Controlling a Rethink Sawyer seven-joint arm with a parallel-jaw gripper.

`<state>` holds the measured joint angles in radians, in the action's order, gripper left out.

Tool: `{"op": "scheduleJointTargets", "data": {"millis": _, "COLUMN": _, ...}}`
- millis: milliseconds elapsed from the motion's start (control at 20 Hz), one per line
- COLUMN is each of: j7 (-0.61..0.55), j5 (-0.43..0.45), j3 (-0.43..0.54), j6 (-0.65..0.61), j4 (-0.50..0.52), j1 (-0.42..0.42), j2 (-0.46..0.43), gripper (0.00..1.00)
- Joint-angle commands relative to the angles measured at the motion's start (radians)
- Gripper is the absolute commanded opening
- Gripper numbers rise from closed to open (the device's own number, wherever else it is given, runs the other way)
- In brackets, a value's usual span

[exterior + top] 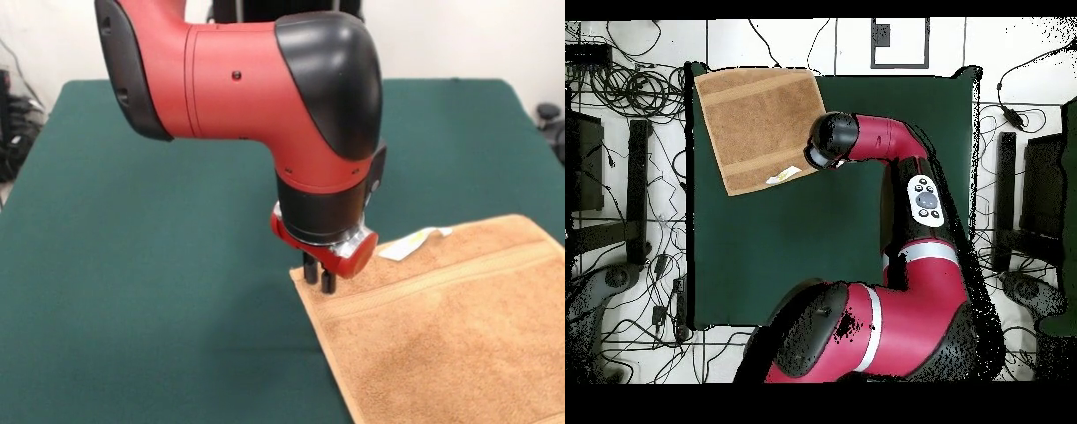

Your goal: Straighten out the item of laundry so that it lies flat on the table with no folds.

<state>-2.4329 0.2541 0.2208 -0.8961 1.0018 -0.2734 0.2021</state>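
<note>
**Towel spread flat at the table's corner**

The towel (pixel 450 327) lies spread out near a corner of the green table (pixel 159 265), its white label (pixel 408 245) at one hem. The gripper (pixel 319 276) stands at the towel's corner, its fingers close together; whether they pinch the cloth cannot be told.

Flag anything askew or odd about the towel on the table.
The towel lies flat but skewed, its edges at an angle to the table edges, pushed into one corner and reaching the table's edge. Its white label sticks out at the hem beside the gripper. No folds show.
</note>
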Motion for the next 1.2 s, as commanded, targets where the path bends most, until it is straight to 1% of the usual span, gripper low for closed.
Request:
{"op": "scheduleJointTargets", "data": {"millis": 50, "j7": 0.306, "j5": 0.119, "j3": 0.052, "j6": 0.025, "j4": 0.084, "j1": -0.017, "j2": -0.192, "gripper": 1.0}}
{"op": "scheduleJointTargets", "data": {"millis": 250, "j7": 0.25, "j5": 0.133, "j3": 0.009, "j6": -0.028, "j4": 0.056, "j1": 0.026, "j2": -0.187, "gripper": 1.0}}
{"op": "scheduleJointTargets", "data": {"millis": 450, "j7": 0.259, "j5": 0.095, "j3": 0.035, "j6": -0.066, "j4": 0.069, "j1": 0.004, "j2": -0.185, "gripper": 1.0}}
{"op": "scheduleJointTargets", "data": {"millis": 600, "j7": 0.276, "j5": 0.078, "j3": 0.046, "j6": -0.117, "j4": 0.061, "j1": -0.004, "j2": -0.185, "gripper": 1.0}}
{"op": "scheduleJointTargets", "data": {"millis": 800, "j7": 0.282, "j5": 0.062, "j3": 0.058, "j6": -0.151, "j4": 0.051, "j1": -0.009, "j2": -0.183, "gripper": 1.0}}
{"op": "scheduleJointTargets", "data": {"millis": 950, "j7": 0.272, "j5": 0.06, "j3": 0.058, "j6": -0.152, "j4": 0.047, "j1": -0.005, "j2": -0.183, "gripper": 1.0}}
{"op": "scheduleJointTargets", "data": {"millis": 1050, "j7": 0.24, "j5": 0.071, "j3": 0.044, "j6": -0.135, "j4": 0.044, "j1": 0.01, "j2": -0.183, "gripper": 1.0}}
{"op": "scheduleJointTargets", "data": {"millis": 1200, "j7": 0.244, "j5": 0.077, "j3": 0.048, "j6": -0.106, "j4": 0.061, "j1": 0.007, "j2": -0.18, "gripper": 1.0}}
